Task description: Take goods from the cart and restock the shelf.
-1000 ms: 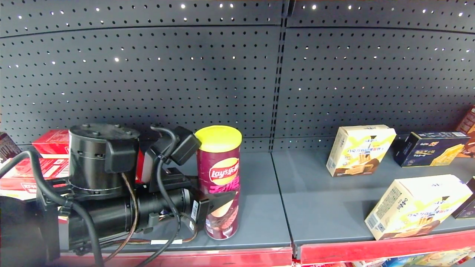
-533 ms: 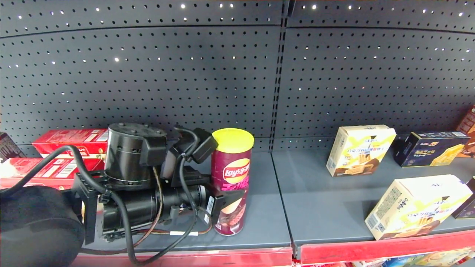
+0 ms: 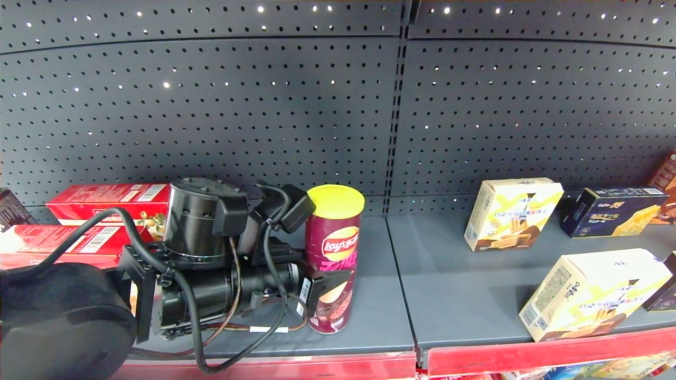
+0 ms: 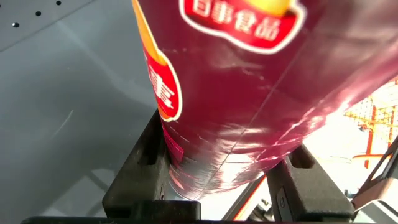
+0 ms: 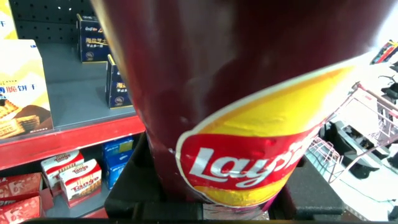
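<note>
The left arm's bulk fills the lower left of the head view and hides much of the red boxes [image 3: 105,198] stacked behind it. At the far right edge, a dark carton and a reddish one are cut off by the frame.

The chip can [image 3: 335,248] stands upright on the grey shelf [image 3: 369,316], left of centre and just left of the upright seam in the perforated back panel [image 3: 264,105]. Its yellow lid [image 3: 336,199] is plain to see. Its lower half is partly covered by a black finger [image 3: 328,278] of the left gripper [image 3: 331,287]. From the head view I cannot tell whether the base sits on the shelf or hangs a hair above it.

In the left wrist view the chip can [image 4: 249,93] runs out of the top of the frame. The left gripper [image 4: 224,186] is clamped on it, one finger [image 4: 140,168] pressed to each side near the base.

In the right wrist view a second chip can [image 5: 236,124] crowds the frame with both ends cut off. The right gripper [image 5: 205,208] grasps it low down, though its fingers are mostly hidden behind the can. Behind it, at upper left, are a yellow box [image 5: 18,87] and blue boxes [image 5: 93,37] on a shelf. A wire cart [image 5: 373,106] shows at the right edge.

On the right half of the head view, well apart from the can, stand two yellow boxes [image 3: 512,211] [image 3: 591,293] and a dark blue box [image 3: 612,211].
</note>
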`<state>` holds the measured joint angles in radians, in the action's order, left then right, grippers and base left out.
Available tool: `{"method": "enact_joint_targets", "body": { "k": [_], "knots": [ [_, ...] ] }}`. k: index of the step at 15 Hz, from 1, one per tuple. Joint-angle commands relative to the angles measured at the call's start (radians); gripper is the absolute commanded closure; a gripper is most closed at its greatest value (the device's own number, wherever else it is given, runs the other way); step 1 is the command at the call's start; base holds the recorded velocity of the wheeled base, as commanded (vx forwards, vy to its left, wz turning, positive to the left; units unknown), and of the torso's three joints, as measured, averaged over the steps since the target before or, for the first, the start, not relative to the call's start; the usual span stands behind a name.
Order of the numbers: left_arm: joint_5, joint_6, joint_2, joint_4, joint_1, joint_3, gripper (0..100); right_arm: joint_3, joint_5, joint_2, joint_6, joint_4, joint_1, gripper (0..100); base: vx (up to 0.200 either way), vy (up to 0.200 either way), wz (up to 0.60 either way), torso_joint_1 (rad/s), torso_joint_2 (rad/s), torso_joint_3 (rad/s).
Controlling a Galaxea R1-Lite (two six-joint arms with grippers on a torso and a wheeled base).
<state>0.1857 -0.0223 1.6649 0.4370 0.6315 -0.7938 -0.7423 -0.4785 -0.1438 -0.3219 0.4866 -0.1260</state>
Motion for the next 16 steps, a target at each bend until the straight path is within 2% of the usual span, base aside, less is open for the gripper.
{"method": "enact_joint_targets", "body": {
  "k": [1, 15, 16],
  "knots": [
    [0.000, -0.001, 0.006, -0.004, 0.001, 0.004, 100, 0.000, 0.000, -0.003, 0.000, 0.000, 0.000, 100, 0.000, 0.000, 0.00, 0.000, 0.00, 0.000],
    [0.000, 0.002, -0.020, 0.017, 0.001, 0.051, 100, -0.002, 0.003, -0.003, -0.002, -0.002, 0.000, 100, 0.000, 0.000, 0.00, 0.000, 0.00, 0.000],
    [0.001, 0.002, -0.022, 0.017, 0.001, 0.053, 0, -0.002, 0.005, -0.003, 0.000, -0.002, 0.000, 100, 0.000, 0.000, 0.00, 0.000, 0.00, 0.000]
  ]
}}
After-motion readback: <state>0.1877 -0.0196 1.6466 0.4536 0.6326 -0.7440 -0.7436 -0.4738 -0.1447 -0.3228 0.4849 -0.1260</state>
